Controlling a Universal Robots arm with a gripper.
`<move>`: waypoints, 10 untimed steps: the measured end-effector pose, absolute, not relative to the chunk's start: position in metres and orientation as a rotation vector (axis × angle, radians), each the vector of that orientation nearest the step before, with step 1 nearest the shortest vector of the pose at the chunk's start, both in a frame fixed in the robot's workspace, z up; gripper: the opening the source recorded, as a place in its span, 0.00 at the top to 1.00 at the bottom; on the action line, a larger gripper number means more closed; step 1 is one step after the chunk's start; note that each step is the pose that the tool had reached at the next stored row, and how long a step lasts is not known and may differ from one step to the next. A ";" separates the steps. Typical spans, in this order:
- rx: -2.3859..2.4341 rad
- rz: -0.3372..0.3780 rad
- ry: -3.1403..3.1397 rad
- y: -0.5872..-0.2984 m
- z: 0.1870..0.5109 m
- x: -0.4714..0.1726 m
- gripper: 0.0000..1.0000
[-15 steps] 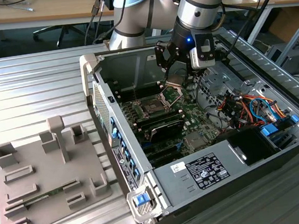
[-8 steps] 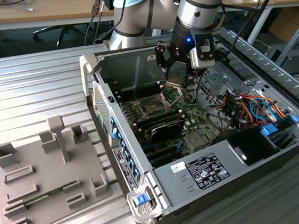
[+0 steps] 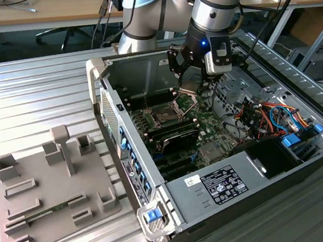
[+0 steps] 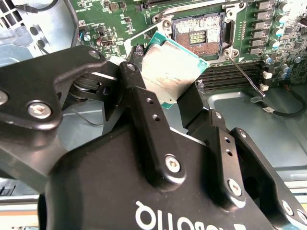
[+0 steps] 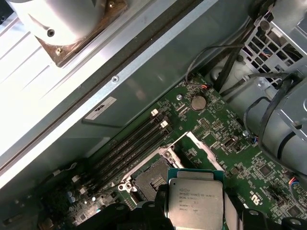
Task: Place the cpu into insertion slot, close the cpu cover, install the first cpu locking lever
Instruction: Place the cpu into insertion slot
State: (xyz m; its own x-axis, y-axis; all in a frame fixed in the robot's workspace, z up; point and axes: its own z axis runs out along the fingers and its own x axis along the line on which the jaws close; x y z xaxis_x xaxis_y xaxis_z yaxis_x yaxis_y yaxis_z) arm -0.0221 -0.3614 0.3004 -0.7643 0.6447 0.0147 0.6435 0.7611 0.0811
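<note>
My gripper (image 3: 188, 87) hangs inside the open computer case, shut on the cpu (image 3: 188, 90). In both wrist views the cpu (image 4: 170, 72) (image 5: 195, 199) sits between the black fingers (image 4: 136, 91), silvery printed face showing, tilted and a little above the board. The insertion slot (image 5: 149, 180) (image 4: 199, 34) is a dark square socket with a metal rim, uncovered and apart from the chip. In the exterior view the slot (image 3: 165, 116) lies to the left of the gripper. The cpu cover (image 5: 204, 147) (image 3: 185, 103) stands swung open beside it. A thin metal lever (image 4: 244, 73) sticks out from the socket's corner.
Memory slots (image 5: 129, 146) run alongside the socket. Orange and blue cables (image 3: 271, 115) and a power supply (image 3: 226, 184) fill the case's near end. A fan housing (image 5: 280, 120) and cables stand close by. A grey fixture tray (image 3: 42, 197) lies at the exterior view's left.
</note>
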 end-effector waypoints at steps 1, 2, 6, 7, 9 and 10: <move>1.075 0.127 2.934 -0.361 0.300 -0.022 0.45; 1.076 0.127 2.934 -0.361 0.300 -0.022 0.45; 1.082 0.127 2.931 -0.361 0.300 -0.022 0.45; 1.084 0.127 2.930 -0.361 0.300 -0.022 0.45; 1.087 0.127 2.929 -0.361 0.300 -0.022 0.45; 1.088 0.127 2.929 -0.361 0.300 -0.022 0.45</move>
